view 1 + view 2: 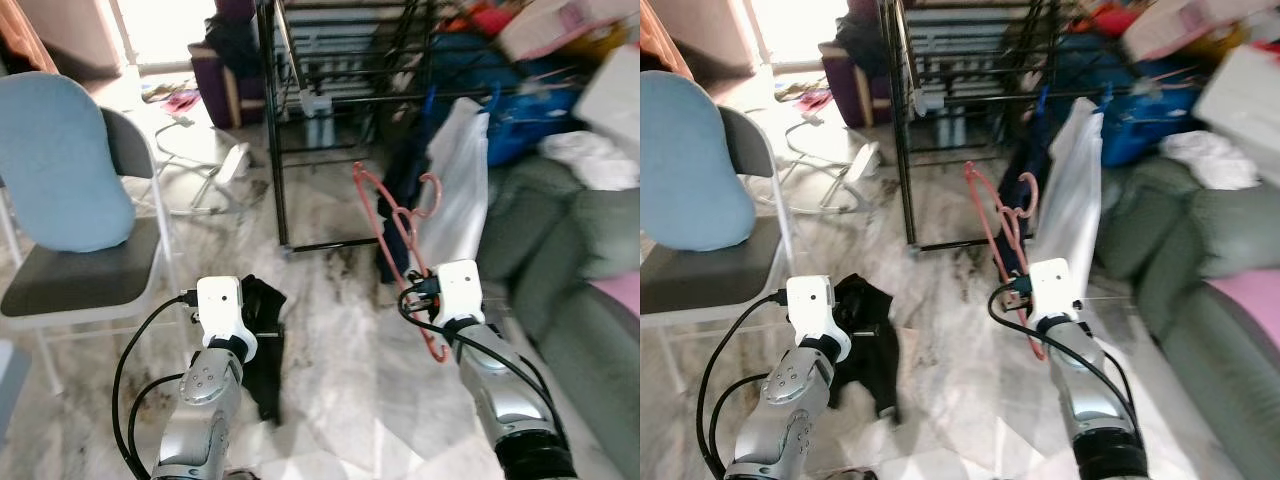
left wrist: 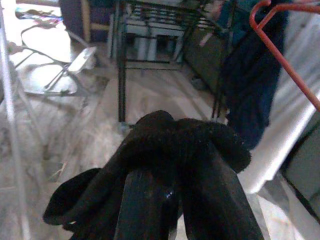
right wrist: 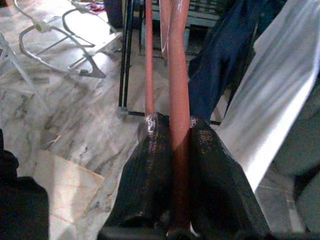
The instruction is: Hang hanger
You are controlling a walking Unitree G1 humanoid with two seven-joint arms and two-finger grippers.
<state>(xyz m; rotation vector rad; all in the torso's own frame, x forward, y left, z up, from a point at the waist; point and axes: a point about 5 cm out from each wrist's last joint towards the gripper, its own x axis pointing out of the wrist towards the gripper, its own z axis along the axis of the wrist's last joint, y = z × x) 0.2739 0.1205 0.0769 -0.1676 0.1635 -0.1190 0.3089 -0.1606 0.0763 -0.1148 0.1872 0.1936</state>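
My right gripper (image 3: 172, 125) is shut on the lower rod of a red hanger (image 1: 385, 215), held upright in front of me with its hook (image 1: 430, 190) at the top right. A black metal clothes rack (image 1: 275, 130) stands beyond it on the marble floor. At my lower left, the left gripper (image 1: 255, 305) is shut on a black garment (image 1: 262, 340) that droops toward the floor. The cloth (image 2: 165, 145) wraps over the fingers in the left wrist view. The hanger (image 3: 178, 60) runs straight up between the right fingers.
A folding chair with a blue cushion (image 1: 60, 170) stands at the left. A green sofa (image 1: 580, 270) piled with clutter lines the right. A dark blue garment (image 1: 405, 180) and a white cloth garment (image 1: 460, 190) hang by the rack. A white wire frame (image 1: 200, 170) lies on the floor.
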